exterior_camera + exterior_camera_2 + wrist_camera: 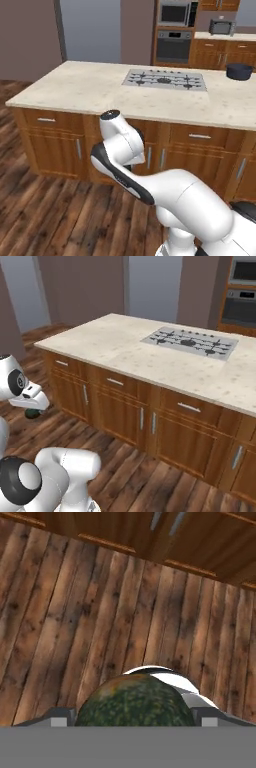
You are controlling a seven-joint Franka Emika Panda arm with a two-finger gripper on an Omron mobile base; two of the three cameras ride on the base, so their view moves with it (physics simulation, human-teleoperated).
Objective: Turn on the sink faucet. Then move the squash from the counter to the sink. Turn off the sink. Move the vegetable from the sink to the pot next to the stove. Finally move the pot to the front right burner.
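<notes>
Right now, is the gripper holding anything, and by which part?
Yes: the squash sits between the gripper's two fingertips, which flank its round sides. The dark green ball fills the gap between them, above the wooden floor.

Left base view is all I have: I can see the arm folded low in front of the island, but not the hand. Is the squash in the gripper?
Observer: Yes. In the hand view the squash sits between the tips of the gripper, and it spans the gap from one tip to the other.
Operator: Where is the hand in the room?
Observer: In the right base view it hangs low at the far left, off the end of the island cabinets, with the green ball just under it.
Operator: What lies beyond the squash?
Observer: The hand view looks down on wooden floor planks, with a cabinet front along its top edge.
</notes>
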